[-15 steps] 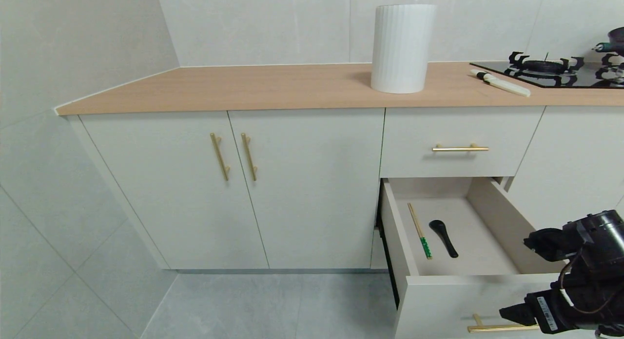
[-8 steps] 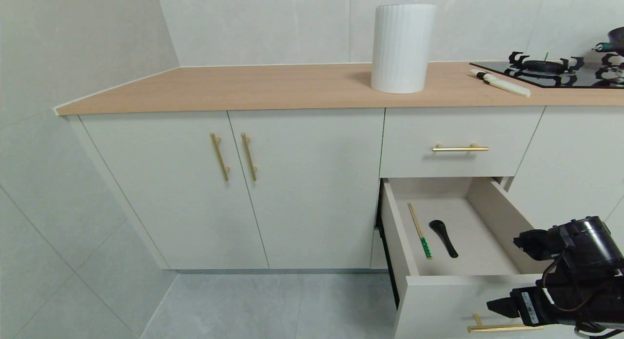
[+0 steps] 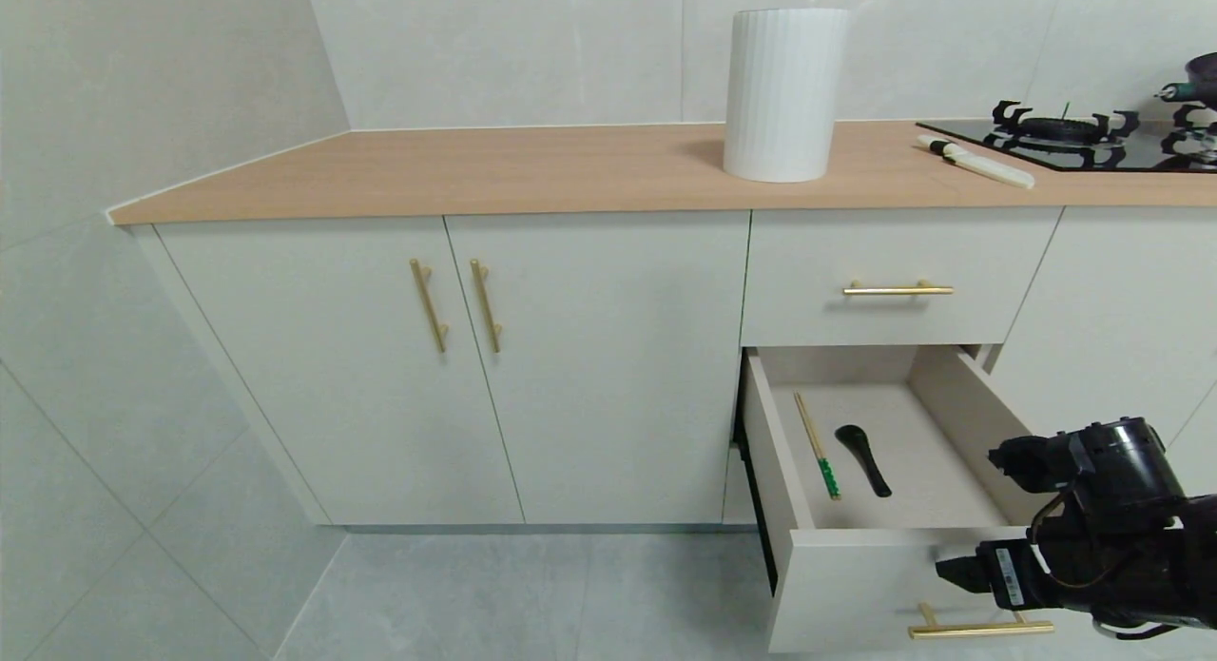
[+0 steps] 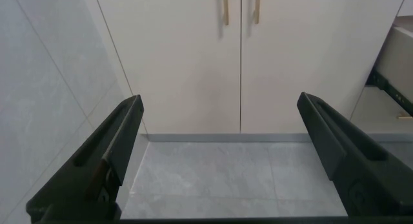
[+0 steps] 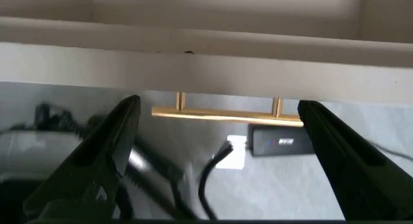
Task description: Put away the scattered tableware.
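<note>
Currently, the tableware lies inside the pulled-out lower drawer (image 3: 962,421). The chopsticks (image 3: 818,449), green-banded at the near end, run along the drawer floor close to its left wall. The black spoon (image 3: 863,461) lies just beside them on the right, parallel and not touching.

My right gripper (image 5: 218,105) is outside the drawer, in front of its front panel (image 3: 846,585). Its fingers (image 5: 106,153) are spread wide and grip nothing. The brass drawer handle (image 5: 227,115) sits ahead in the gap between them, and they are not closed on it. Both utensils are behind the panel, well apart from these fingers.

My left gripper (image 4: 219,100) is also spread wide with nothing in it. It faces the closed double cupboard doors (image 3: 456,376) and the grey floor below them.

Edges and room: the drawer floor to the right of the spoon is bare as far as the right wall. The upper drawer (image 3: 898,262) is shut directly above the open one. The wooden countertop (image 3: 475,171) carries a white ribbed canister (image 3: 785,93). A pale-sheathed knife (image 3: 975,161) lies at the edge of the gas hob (image 3: 1074,138).

Writing: a white label (image 3: 1006,575) on my right gripper carries print too small to read.
</note>
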Tool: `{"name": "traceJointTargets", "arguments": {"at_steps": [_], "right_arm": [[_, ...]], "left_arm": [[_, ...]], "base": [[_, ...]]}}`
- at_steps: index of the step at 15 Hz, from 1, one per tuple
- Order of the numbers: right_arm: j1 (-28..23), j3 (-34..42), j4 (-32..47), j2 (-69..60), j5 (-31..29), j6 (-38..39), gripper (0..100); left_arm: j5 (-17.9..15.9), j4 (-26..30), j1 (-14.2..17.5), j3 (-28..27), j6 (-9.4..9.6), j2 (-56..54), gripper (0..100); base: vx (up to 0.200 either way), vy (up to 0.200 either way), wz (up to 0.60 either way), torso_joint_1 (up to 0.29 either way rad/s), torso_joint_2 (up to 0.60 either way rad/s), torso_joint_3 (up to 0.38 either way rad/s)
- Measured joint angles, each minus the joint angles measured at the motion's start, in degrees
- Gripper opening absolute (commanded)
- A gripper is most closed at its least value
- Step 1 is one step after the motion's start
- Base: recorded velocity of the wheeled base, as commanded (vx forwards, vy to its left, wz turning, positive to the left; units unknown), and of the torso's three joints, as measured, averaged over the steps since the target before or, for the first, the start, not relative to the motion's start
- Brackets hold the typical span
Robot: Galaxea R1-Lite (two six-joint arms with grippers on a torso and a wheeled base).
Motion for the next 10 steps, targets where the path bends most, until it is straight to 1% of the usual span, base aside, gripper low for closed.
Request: {"name": "traceJointTargets", "arguments": {"at_steps": [4, 6, 8, 10], "right_arm": [[-0.55, -0.29, -8.96, 3.33, -0.69, 1.17, 100], [-0.55, -0.57, -15.47, 5.86, -1.13, 0.98, 100], [-1.0, -3.39, -20.83, 10.44, -2.8, 0.71, 100], [-1.85, -7.06, -22.72, 14.19, -3.56, 0.57, 100]], "left_arm": [[0.0, 0.0, -0.02, 0.0, 0.0, 0.0, 100], [0.0, 0.02, -0.02, 0.0, 0.0, 0.0, 100], [0.0, 0.0, -0.04, 0.0, 0.0, 0.0, 100], [-0.02, 0.0, -0.02, 0.0, 0.0, 0.0, 100]], "base": [[0.0, 0.0, 0.0, 0.0, 0.0, 0.0], [0.0, 0.0, 0.0, 0.0, 0.0, 0.0], [0.0, 0.0, 0.0, 0.0, 0.0, 0.0], [0.0, 0.0, 0.0, 0.0, 0.0, 0.0]]}}
